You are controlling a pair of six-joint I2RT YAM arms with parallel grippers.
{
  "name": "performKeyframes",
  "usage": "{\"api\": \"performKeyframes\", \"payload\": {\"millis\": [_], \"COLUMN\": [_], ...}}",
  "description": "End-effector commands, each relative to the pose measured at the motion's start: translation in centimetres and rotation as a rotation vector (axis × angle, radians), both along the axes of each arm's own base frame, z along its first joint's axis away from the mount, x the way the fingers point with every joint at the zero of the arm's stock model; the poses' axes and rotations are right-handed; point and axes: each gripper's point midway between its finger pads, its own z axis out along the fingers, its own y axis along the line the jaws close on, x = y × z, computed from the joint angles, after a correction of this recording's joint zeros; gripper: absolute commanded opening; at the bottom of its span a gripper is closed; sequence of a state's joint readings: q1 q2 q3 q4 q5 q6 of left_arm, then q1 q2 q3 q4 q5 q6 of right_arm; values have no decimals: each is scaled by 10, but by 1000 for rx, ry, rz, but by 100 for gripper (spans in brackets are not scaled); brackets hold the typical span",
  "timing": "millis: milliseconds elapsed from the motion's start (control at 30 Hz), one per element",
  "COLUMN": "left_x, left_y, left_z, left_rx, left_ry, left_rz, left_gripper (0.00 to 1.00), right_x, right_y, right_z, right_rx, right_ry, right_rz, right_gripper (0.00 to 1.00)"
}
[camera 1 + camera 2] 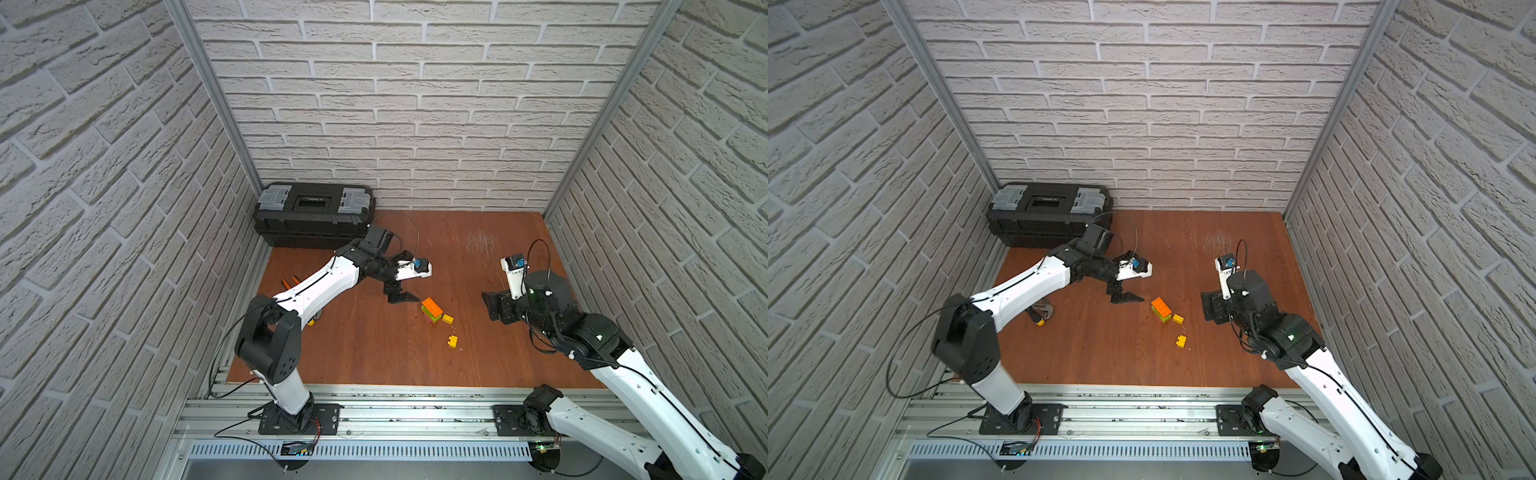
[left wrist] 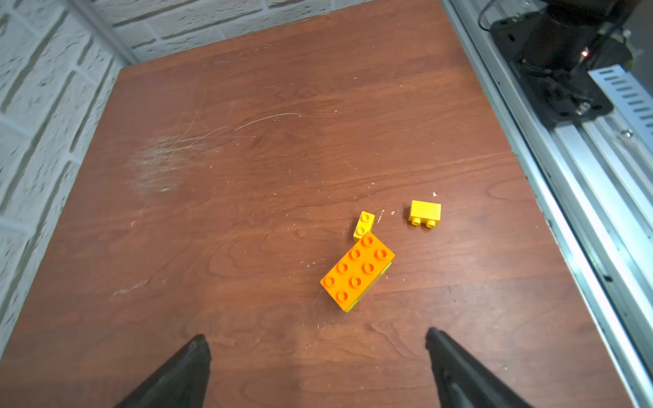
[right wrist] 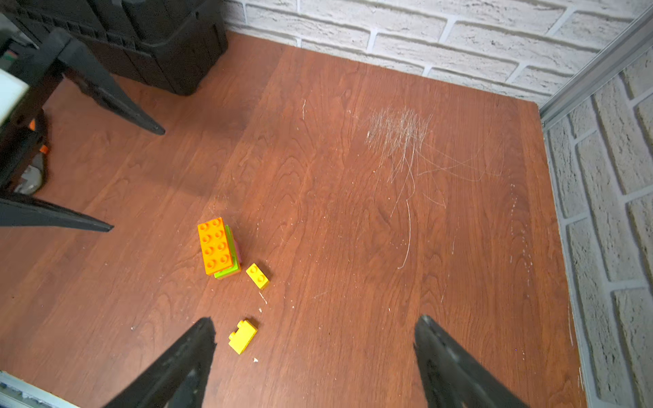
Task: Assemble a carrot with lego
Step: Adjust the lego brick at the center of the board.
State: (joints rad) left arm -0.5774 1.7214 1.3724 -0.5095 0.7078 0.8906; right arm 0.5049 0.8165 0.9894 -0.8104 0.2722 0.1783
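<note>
The carrot (image 1: 431, 310) (image 1: 1161, 309) is a small stack of lego standing mid-table: an orange oblong on top, lime green and pink below (image 2: 357, 272) (image 3: 217, 247). One small yellow brick (image 1: 447, 319) (image 2: 364, 225) (image 3: 257, 276) lies against its right side. Another yellow brick (image 1: 453, 341) (image 2: 425, 213) (image 3: 242, 336) lies loose nearer the front. My left gripper (image 1: 405, 297) (image 2: 316, 335) hovers just left of the stack, open and empty. My right gripper (image 1: 492, 305) (image 3: 316, 320) is open and empty to the right of the bricks.
A black toolbox (image 1: 313, 216) stands in the back left corner. Orange-handled pliers (image 1: 289, 283) lie at the left, partly under the left arm. Brick-pattern walls close three sides, and a metal rail (image 1: 395, 411) runs along the front.
</note>
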Motion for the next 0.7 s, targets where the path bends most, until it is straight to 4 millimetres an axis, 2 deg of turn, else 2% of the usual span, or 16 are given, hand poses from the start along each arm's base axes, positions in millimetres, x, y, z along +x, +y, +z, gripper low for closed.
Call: {"api": "performKeyframes", "payload": {"millis": [0,133,233,667], "left_x": [-10,-6,-6,-28], "left_y": [-20,-35,-38,-37], "left_z": [3,-10,-20,-63], "left_rx": [-51,-55,-39,15], "left_ry": [-86,-100,-61,28], "left_rz": [-199,-268,-301,-337], "left_gripper": [98,98,98,95], "right_x": [-4,-5,-3,8], "right_y": [-6,-8,0,13], "right_z": [-11,-25,-34,-61], "right_rx": [-20,2,46,199], "right_ry": [14,35,70,190], "right_rz": [-8,-26,-1,31], "right_gripper": [90,89,88,87]}}
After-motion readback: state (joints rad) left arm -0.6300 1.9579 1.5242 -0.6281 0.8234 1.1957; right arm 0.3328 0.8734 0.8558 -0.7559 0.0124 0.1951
